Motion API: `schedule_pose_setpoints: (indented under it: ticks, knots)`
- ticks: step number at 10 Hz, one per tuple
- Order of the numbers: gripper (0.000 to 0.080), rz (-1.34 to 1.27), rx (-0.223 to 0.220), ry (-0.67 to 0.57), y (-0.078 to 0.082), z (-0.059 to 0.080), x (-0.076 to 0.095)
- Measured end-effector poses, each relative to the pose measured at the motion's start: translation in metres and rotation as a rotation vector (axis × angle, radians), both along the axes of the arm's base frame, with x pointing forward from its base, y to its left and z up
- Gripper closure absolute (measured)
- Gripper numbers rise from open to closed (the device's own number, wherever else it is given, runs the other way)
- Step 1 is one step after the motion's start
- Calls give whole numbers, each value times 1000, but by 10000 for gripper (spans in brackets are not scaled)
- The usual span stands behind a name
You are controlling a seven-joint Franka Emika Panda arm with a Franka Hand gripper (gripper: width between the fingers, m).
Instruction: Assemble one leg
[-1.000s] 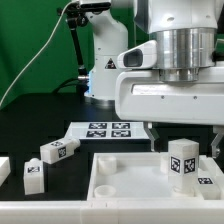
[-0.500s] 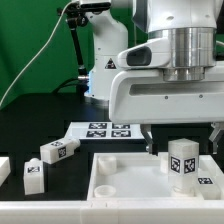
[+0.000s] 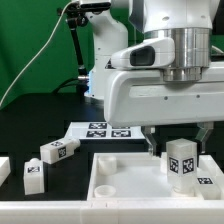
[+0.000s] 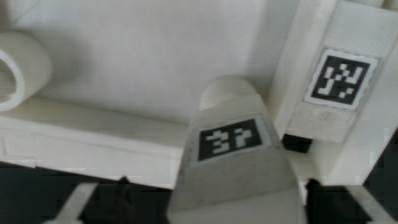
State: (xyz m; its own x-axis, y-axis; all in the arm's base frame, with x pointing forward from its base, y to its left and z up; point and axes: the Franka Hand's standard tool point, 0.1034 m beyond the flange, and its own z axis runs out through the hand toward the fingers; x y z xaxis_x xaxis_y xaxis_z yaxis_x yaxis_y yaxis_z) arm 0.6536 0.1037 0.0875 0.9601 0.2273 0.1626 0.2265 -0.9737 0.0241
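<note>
A leg [image 3: 183, 162] stands upright on the right part of the large white square piece [image 3: 120, 182], its tag facing the camera. My gripper [image 3: 182, 143] hangs just over it, open, with one finger [image 3: 150, 142] on each side of the leg's top. In the wrist view the same leg [image 4: 228, 140] rises between my two dark fingertips [image 4: 111, 203], and my right fingertip touches it, with a gap only on the left. A second leg [image 4: 334, 80] lies just outside the square piece, by its right rim, also seen in the exterior view [image 3: 207, 183].
Two loose legs [image 3: 57, 150] [image 3: 32, 176] lie on the black table at the exterior view's left, and another shows at the left edge. The marker board [image 3: 108, 130] lies behind the square piece. A round corner socket [image 4: 18, 70] shows in the wrist view.
My gripper has barely shifted, and the fingers still flank the upright leg. The leg has shifted slightly left; the other parts have not moved.
</note>
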Motion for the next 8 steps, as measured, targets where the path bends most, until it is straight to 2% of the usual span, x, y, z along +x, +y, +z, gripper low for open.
schedule_pose_setpoints:
  ticks: [1, 3, 5, 8]
  knots:
    - [506, -18, 5, -3, 1, 1, 1]
    - [506, -31, 8, -2, 1, 1, 1]
    - [509, -197, 38, 1, 2, 1, 1]
    - [511, -535, 109, 18, 6, 0, -1]
